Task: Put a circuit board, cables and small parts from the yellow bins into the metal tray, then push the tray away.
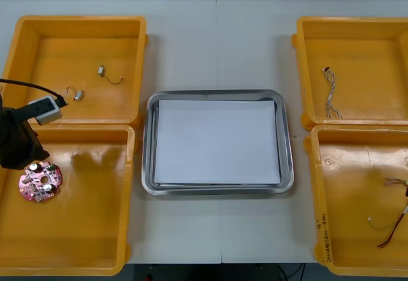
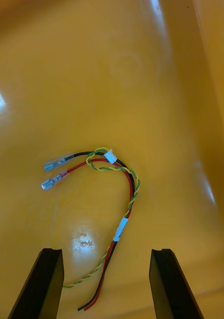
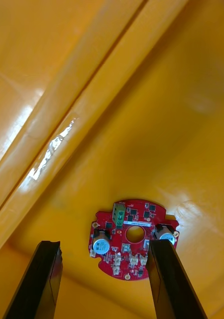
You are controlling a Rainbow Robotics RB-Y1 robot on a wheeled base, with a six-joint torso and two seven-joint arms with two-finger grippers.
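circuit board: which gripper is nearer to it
Left. The left gripper is open just above the circuit board; the right gripper is across the table, open over a cable.

At the frame's left in the front view, the black left arm (image 1: 16,144) hides part of the wall between the upper left yellow bin (image 1: 25,51) and the lower left yellow bin (image 1: 76,255). The small metal parts (image 1: 101,71) in the upper left bin are too small to tell their kind. The lower right yellow bin (image 1: 344,230) is cut off by the right edge, and its red and yellow cable (image 1: 392,230) runs out there. A white sheet (image 1: 217,141) covers the metal tray's (image 1: 217,190) floor. In the left wrist view, one of the left gripper's (image 3: 104,244) jaws overlaps the circuit board's (image 3: 132,239) rim.
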